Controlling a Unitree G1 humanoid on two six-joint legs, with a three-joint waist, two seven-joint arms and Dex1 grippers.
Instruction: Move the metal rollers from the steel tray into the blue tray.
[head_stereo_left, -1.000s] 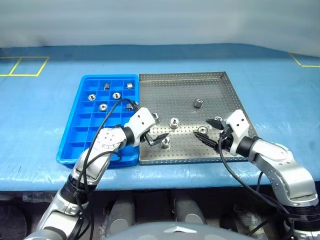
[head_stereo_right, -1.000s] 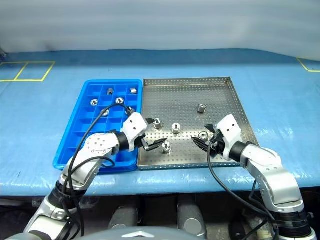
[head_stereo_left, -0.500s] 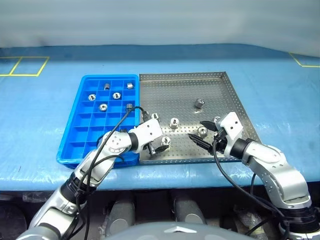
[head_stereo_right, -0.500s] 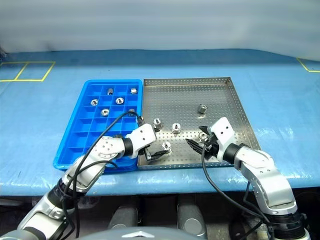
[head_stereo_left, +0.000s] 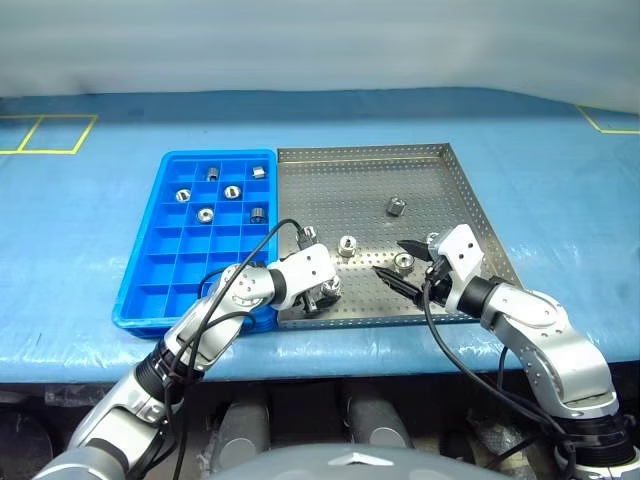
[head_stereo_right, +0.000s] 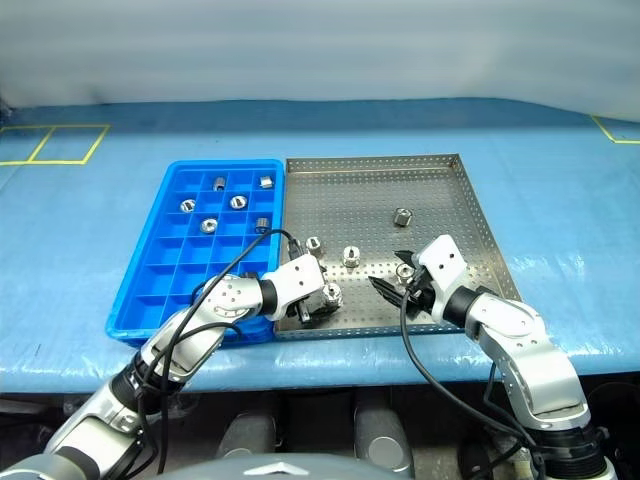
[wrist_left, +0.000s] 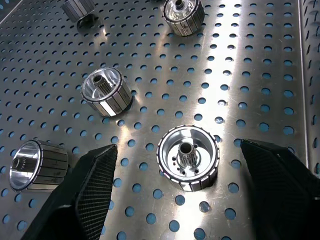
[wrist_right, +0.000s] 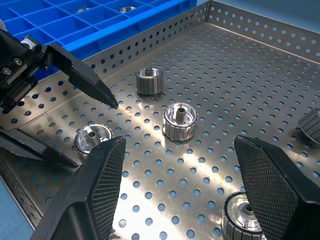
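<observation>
Blue tray (head_stereo_left: 150, 275): on the blue-covered desk (head_stereo_left: 80, 200), at 9 o'clock of the steel tray (head_stereo_left: 450, 190), long sides touching. Six metal rollers in its far compartments, e.g. one (head_stereo_left: 258, 171) by the far right corner.

Steel tray: perforated floor, low rim. Six metal rollers standing on it:
- one alone (head_stereo_left: 396, 207) toward 12 o'clock;
- one (head_stereo_left: 347, 244) near the middle;
- one (head_stereo_left: 309, 234) close to the rim shared with the blue tray;
- one (head_stereo_left: 329, 288) near the 6 o'clock rim, between the fingers of the left end effector (wrist_left: 185, 175);
- two (head_stereo_left: 403, 262) toward 4 o'clock, at the right end effector (head_stereo_left: 402, 262).

Left end effector: fingers spread, one on each side of the near roller, gaps visible both sides, roller resting on the floor.

Right end effector: fingers wide apart, holding nothing, low over the tray.
</observation>
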